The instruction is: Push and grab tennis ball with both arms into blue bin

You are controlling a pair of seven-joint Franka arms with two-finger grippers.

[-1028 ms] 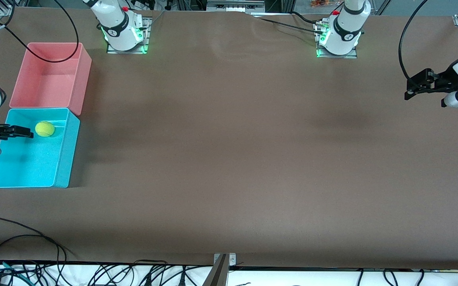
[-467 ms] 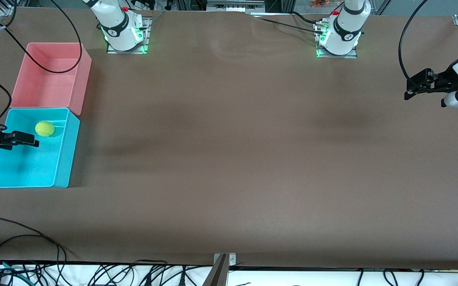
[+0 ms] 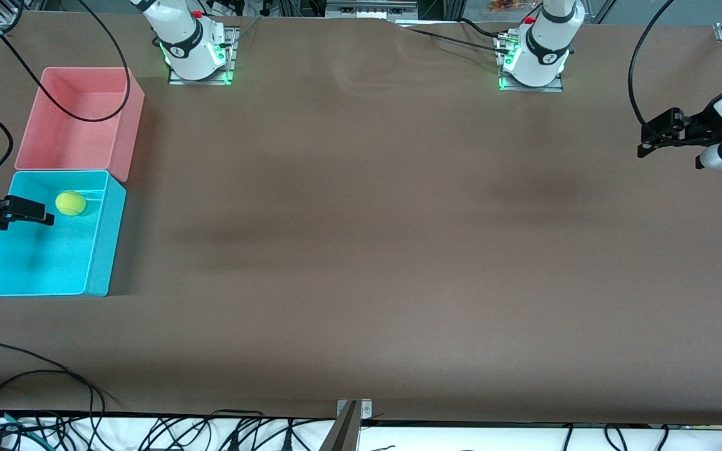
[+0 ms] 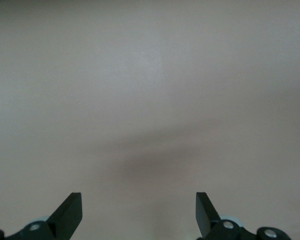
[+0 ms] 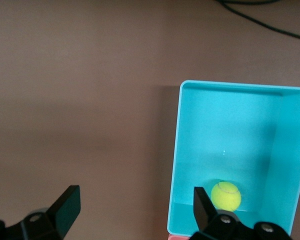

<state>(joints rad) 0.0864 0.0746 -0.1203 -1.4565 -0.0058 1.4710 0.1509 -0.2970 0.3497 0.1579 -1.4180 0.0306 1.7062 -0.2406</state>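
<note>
Right end effector has pulled back, open, empty; tennis ball in blue bin.

The tennis ball lies in my blue bin, toward the wall that touches the other bin. Both bins sit at the worktop's edge at my right arm's end.

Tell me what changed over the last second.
The right arm drew back toward its end of the table; its open right gripper hangs over the blue bin rim. The tennis ball stayed put inside the bin. The left gripper waited, open and unmoved, as did the pink bin.
</note>
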